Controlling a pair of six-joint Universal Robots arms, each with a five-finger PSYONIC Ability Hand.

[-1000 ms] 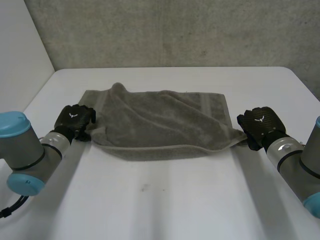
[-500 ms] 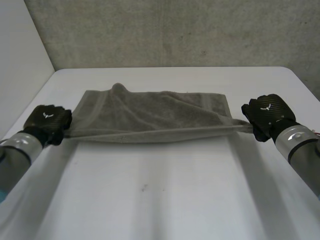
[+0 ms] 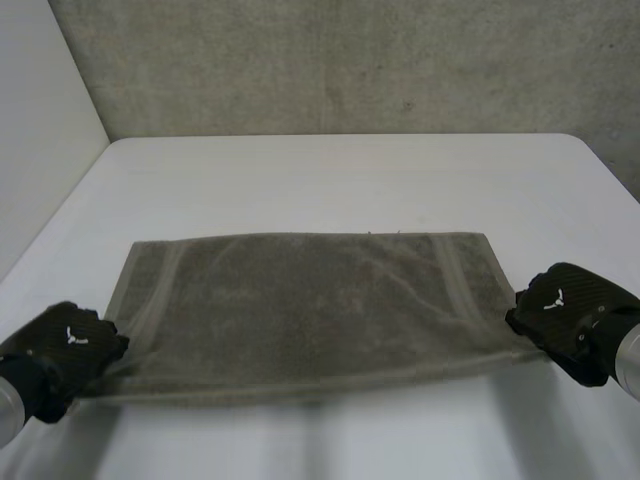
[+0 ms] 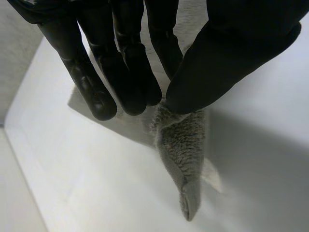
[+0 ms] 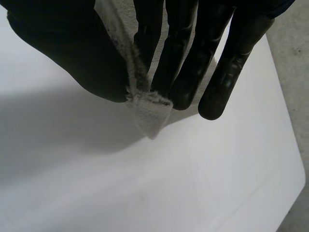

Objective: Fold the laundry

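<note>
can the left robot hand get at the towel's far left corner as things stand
Probably not yet: the left robot hand is pinching the towel at its near left corner. The far corner lies uncovered on the white table, so nothing else blocks it.

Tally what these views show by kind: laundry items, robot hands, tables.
Laundry: 1, a grey towel
Robot hands: 2, the left hand and right hand, each pinching a towel corner
Tables: 1, the white table
Total: 4

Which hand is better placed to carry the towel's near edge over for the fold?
Neither clearly. The left hand pinches the near left corner of the towel, the right hand its near right corner, the cloth stretched between them; the fold likely needs both together.
</note>
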